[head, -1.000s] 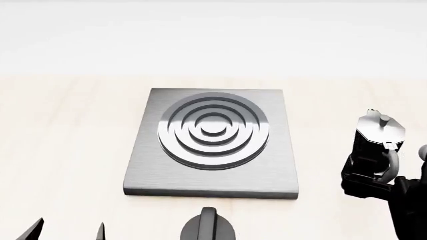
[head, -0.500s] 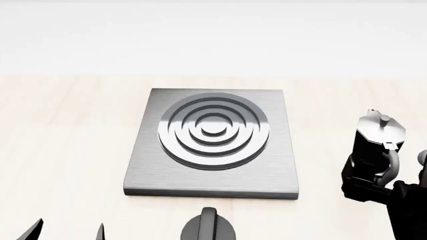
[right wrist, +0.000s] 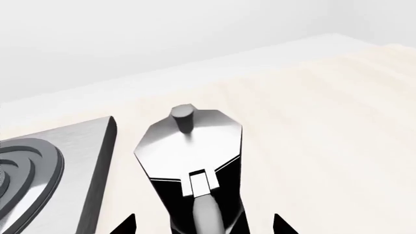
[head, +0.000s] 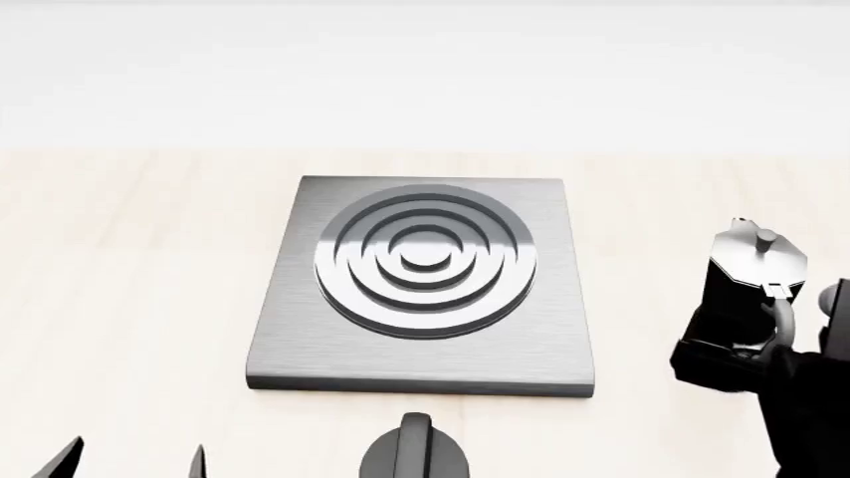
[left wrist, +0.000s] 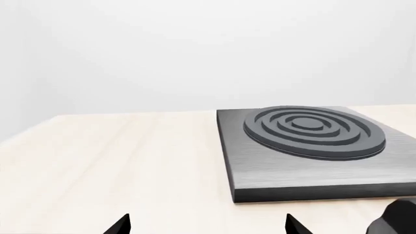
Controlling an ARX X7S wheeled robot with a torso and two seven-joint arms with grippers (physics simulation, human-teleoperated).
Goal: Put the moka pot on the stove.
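Observation:
The moka pot (head: 751, 274), glossy black with a silvery lid and knob, stands upright on the pale wooden table (head: 133, 299), right of the stove (head: 425, 289), a square brushed grey plate with a ring burner. My right gripper (head: 734, 360) is open at the pot's near side. In the right wrist view its fingertips (right wrist: 126, 225) stand wide on either side of the moka pot (right wrist: 192, 161), with gaps to it, and the handle faces the camera. My left gripper (head: 133, 460) is open and empty, left of the stove's front; its tips (left wrist: 120, 225) show over bare table.
A squat black dial knob (head: 414, 453) sits just in front of the stove's front edge; it also shows in the left wrist view (left wrist: 398, 222). The stove (left wrist: 305, 146) lies beyond my left gripper. A white wall (head: 425, 70) closes the table's far side.
My right gripper has shifted slightly up and left in the head view, around the pot. The pot, the stove and my left gripper have hardly moved.

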